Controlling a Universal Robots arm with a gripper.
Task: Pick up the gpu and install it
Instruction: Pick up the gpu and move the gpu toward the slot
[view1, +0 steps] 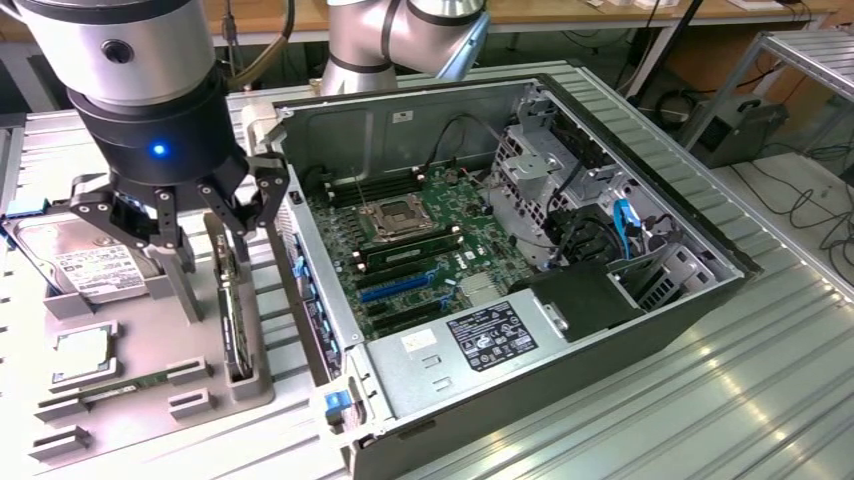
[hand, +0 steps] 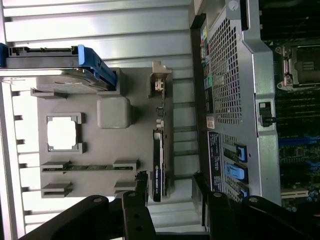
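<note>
- Gripper (view1: 187, 225): jaws spread, holding nothing.
- Gpu (view1: 230, 300): on edge in its tray (view1: 134, 400) slot, directly beneath, between the jaws, apparently not yet clamped.
- Progress: neither pick-up nor installation in the case (view1: 641, 330) is done.

The arm (view1: 394, 40) rises at twelve o'clock in the exterior view. Its wrist (view1: 134, 80) hangs at ten o'clock, pointing straight down, and the gripper (view1: 198, 238) has its fingers (view1: 134, 215) spread apart, holding nothing.
</note>
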